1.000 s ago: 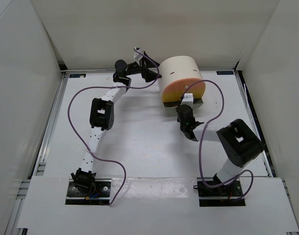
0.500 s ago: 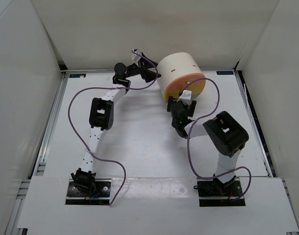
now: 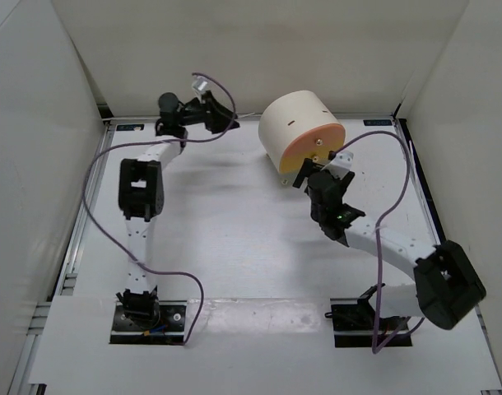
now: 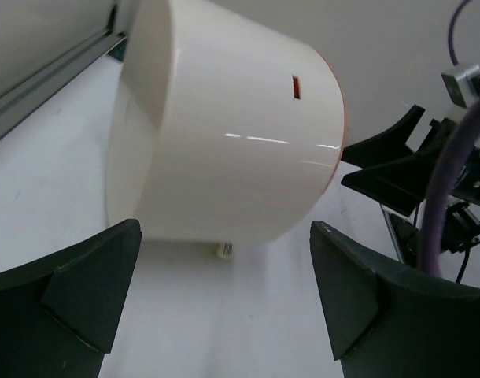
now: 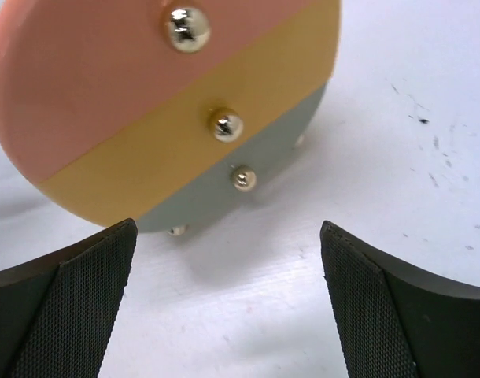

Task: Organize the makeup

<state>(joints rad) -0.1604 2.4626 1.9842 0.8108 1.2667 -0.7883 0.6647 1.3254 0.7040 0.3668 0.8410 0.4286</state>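
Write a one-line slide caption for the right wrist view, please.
Open right gripper facing the front of the round box: pink, yellow and grey bands, a shiny knob on each.

No text, brand, number or sign can be read in any view. Two small dark stickers sit on the far rail of the table, the left sticker [image 3: 129,127] near one corner and the right sticker [image 3: 378,123] near the other; their print is too small to make out. The cream cylinder box [image 4: 232,134] bears two small rectangles on its side, plain marks without letters.
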